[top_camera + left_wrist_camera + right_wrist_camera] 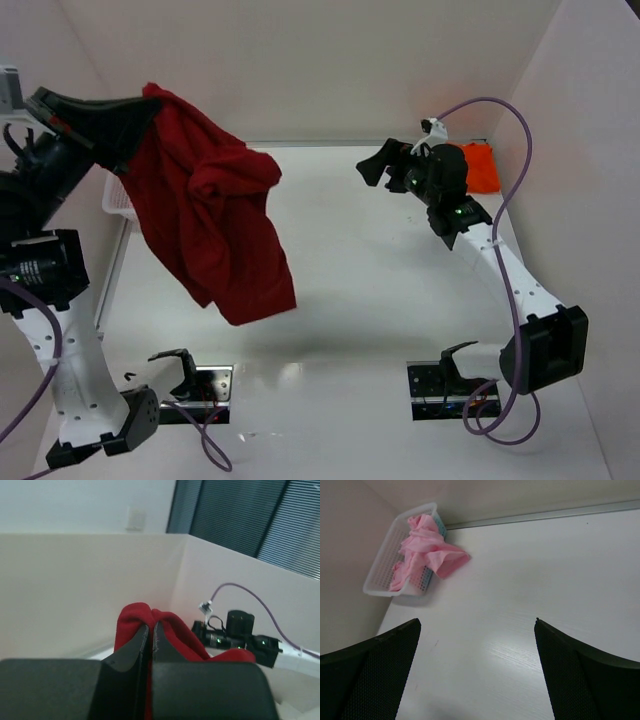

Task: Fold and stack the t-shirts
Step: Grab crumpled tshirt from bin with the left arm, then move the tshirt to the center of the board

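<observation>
Over white table (380, 290), w/ pale walls (330, 70) — red t-shirt (215, 220) aloft, L side

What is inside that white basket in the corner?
Crumpled pink shirts fill the basket, one spilling over its rim onto the table. Whatever lies underneath them is covered.

T-shirts (427, 550) in basket (382, 572), far left
</observation>
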Robot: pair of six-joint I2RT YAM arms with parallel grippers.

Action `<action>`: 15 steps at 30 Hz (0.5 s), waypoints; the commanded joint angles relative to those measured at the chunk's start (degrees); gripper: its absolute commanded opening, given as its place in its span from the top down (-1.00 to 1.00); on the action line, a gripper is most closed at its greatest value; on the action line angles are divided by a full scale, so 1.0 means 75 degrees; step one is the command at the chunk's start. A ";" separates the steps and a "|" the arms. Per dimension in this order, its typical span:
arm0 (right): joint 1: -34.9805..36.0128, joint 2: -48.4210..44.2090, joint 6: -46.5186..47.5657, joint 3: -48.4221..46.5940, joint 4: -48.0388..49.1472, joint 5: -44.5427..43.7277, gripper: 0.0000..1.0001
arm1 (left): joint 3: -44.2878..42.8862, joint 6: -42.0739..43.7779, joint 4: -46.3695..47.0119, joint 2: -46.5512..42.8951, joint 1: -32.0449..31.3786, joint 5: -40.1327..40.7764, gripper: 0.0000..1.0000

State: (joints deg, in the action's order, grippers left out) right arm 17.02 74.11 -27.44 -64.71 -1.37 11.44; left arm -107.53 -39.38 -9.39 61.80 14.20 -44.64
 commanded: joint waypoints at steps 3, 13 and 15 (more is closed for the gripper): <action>0.0063 -0.0658 0.0038 -0.0150 0.0019 -0.0248 -1.00 | 0.4370 -0.0552 0.1965 -0.1195 -0.0439 -0.0434 1.00; 0.0063 -0.0132 0.0038 -0.0477 -0.0100 0.0347 -1.00 | 0.6543 0.2684 -0.0108 -0.0437 -0.0756 0.0562 1.00; 0.0156 0.0313 0.0038 -0.0723 0.0052 0.0957 -1.00 | 0.6614 0.3047 -0.0352 0.0032 -0.1025 0.0562 1.00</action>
State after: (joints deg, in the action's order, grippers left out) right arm 17.02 72.42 -27.44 -65.63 -2.92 12.29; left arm -58.11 -24.88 -12.84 58.98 8.71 -40.95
